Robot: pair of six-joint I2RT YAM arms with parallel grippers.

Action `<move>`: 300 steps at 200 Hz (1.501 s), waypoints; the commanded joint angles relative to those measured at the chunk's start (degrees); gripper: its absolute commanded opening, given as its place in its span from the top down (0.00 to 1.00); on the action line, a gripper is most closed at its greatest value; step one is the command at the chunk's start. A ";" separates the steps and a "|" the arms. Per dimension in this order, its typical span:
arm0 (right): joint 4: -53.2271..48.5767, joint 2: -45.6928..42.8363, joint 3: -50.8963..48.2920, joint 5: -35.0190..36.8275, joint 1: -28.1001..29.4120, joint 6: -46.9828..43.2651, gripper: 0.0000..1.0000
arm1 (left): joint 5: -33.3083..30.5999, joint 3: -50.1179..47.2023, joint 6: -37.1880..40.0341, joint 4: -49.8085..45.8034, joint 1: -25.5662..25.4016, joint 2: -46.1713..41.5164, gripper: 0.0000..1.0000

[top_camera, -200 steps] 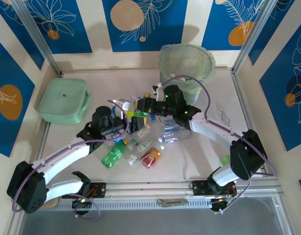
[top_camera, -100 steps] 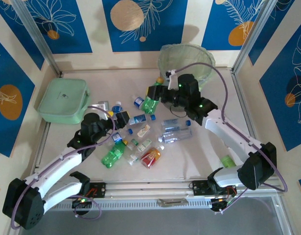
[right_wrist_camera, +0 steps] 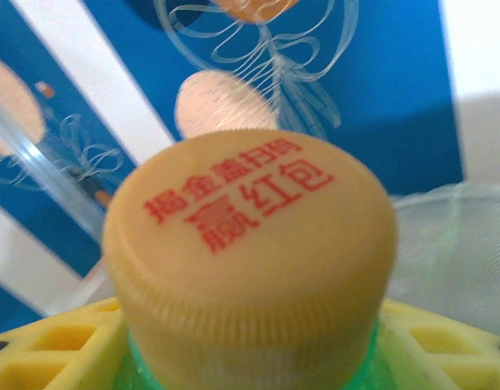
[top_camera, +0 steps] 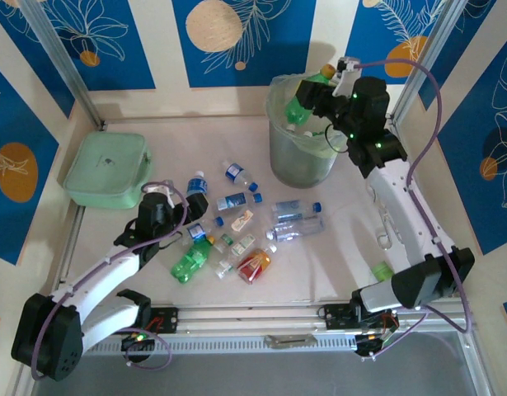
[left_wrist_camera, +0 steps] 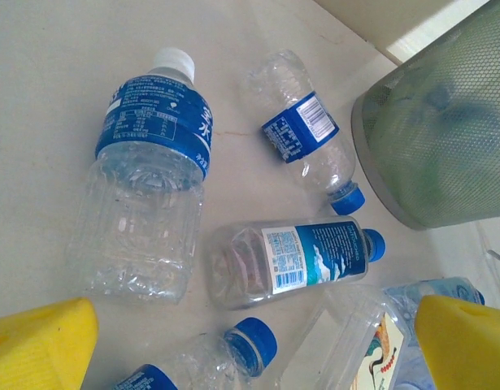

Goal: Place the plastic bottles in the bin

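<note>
I had the right claw (top_camera: pixel 312 92) up at the far right, closed on a green bottle (top_camera: pixel 296 110) with a yellow cap (right_wrist_camera: pixel 250 244). The bottle hung tilted over the mouth of the bin (top_camera: pixel 298 161), base lowest. Through the right wrist camera I saw the cap close up with red print on it, and a yellow finger (right_wrist_camera: pixel 46 353) beside it. The left claw (top_camera: pixel 185 204) stood wide open, holding nothing, low over the left end of the scattered bottles (top_camera: pixel 296 228) on the table (top_camera: pixel 195 140). Between its yellow pads (left_wrist_camera: pixel 42 341) lay a white-capped bottle (left_wrist_camera: pixel 148 195) and, nearer the bin, a blue-labelled bottle (left_wrist_camera: pixel 306 134). A second green bottle (top_camera: pixel 190 260) and a red-orange bottle (top_camera: pixel 255 264) lay at the near side of the heap. A mint-green case (top_camera: pixel 107 169) sat far left.
</note>
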 commanded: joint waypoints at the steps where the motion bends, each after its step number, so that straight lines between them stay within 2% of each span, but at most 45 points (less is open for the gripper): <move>1: 0.07 4.65 3.64 3.95 -2.30 -2.77 0.42 | 1.23 -0.11 -0.43 -1.05 0.31 -1.45 0.01; 40: -4.19 12.21 9.48 4.43 -2.85 -5.77 0.42 | 0.12 -0.35 0.42 -3.77 0.27 -3.40 0.01; 93: -15.79 23.20 19.91 2.24 -1.82 -7.39 0.39 | 0.17 -1.08 0.02 -3.71 0.31 -4.39 0.01; 138: -18.88 27.31 24.61 1.89 -0.80 -7.92 0.37 | -0.39 -1.30 0.37 -5.18 0.31 -5.52 0.01; 149: -19.17 27.72 25.51 1.89 -0.56 -8.00 0.33 | -0.61 -1.43 0.35 -5.29 0.31 -5.97 0.01; 178: -20.75 27.96 27.90 2.81 -0.32 -8.16 0.15 | -0.92 -1.61 0.25 -5.70 0.31 -6.55 0.01; 201: -21.41 26.62 29.13 2.45 -0.27 -7.89 0.10 | -0.96 -1.61 0.37 -5.82 0.27 -6.69 0.01; 245: -20.78 19.41 26.68 -1.49 -0.50 -6.53 0.08 | -0.20 -1.76 0.63 -4.62 0.31 -6.67 0.01; 269: -19.62 13.13 20.10 -4.04 -0.50 -5.09 0.08 | 0.41 -2.00 0.90 -2.97 0.29 -7.09 0.01; 300: -17.05 2.07 5.86 -4.21 -0.18 -2.28 0.08 | 1.79 -1.87 1.58 -0.85 0.31 -6.84 0.01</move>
